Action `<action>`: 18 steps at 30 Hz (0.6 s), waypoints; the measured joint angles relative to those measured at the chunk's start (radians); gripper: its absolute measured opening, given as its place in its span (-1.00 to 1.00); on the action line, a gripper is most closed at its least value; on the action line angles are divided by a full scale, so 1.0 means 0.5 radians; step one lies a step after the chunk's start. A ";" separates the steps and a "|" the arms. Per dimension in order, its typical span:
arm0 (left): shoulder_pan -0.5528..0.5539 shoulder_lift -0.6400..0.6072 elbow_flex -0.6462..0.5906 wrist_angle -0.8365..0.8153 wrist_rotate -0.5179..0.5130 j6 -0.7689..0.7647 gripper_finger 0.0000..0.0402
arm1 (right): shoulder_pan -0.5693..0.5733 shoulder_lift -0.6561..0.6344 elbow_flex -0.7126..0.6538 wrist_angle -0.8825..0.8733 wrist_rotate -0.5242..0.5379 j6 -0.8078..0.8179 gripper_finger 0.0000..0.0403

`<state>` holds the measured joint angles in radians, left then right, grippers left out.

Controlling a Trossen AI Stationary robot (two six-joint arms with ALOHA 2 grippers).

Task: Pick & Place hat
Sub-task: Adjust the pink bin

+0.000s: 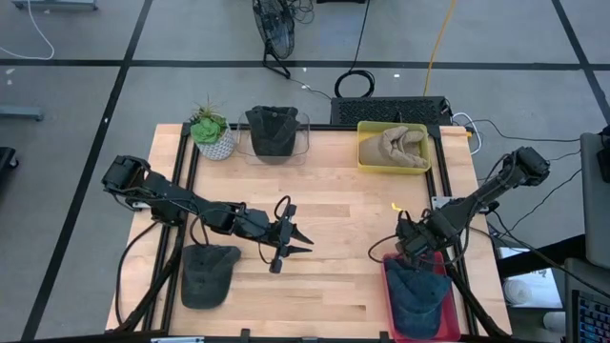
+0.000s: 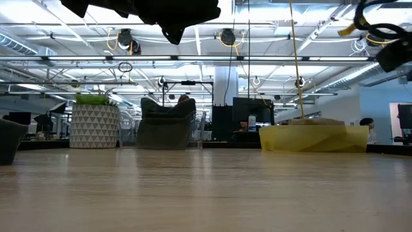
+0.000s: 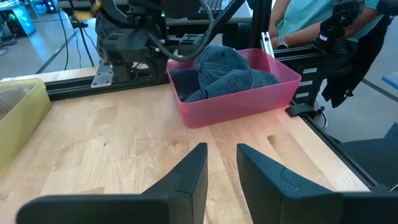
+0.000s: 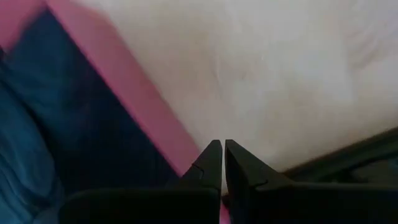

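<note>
A blue hat (image 1: 419,295) lies in a pink tray (image 1: 389,286) at the table's near right; both also show in the left wrist view (image 3: 227,71). A dark grey hat (image 1: 208,274) lies flat on the wood at the near left. My left gripper (image 1: 303,242) is open and empty above the table's middle, pointing toward the tray. My right gripper (image 1: 408,252) is shut and empty. It hovers over the tray's far left rim (image 4: 124,81), beside the blue hat (image 4: 37,137).
Along the far edge stand a potted plant (image 1: 212,133), a clear bin holding a dark hat (image 1: 274,133) and a yellow tray holding a tan hat (image 1: 393,148). Bare wood (image 1: 353,210) lies between the arms. A person (image 3: 298,18) is beyond the table's right side.
</note>
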<state>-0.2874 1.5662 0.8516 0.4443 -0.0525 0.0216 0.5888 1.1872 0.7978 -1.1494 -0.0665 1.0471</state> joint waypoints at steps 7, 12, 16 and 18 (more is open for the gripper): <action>0.000 0.001 0.000 0.002 -0.001 0.000 -0.52 | 0.078 0.000 -0.034 0.000 -0.137 0.146 -1.00; 0.000 0.001 0.000 0.002 -0.001 0.000 -0.52 | 0.114 0.000 -0.034 -0.028 -0.130 0.189 -1.00; 0.000 0.000 0.000 0.002 -0.001 0.000 -0.52 | 0.112 -0.018 -0.034 -0.124 -0.129 0.186 -1.00; 0.000 0.000 0.000 0.003 -0.001 0.000 -0.52 | 0.105 -0.047 -0.034 -0.198 -0.070 0.186 -1.00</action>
<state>-0.2874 1.5664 0.8516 0.4457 -0.0528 0.0216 0.6415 1.1639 0.7807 -1.2483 -0.1015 1.1400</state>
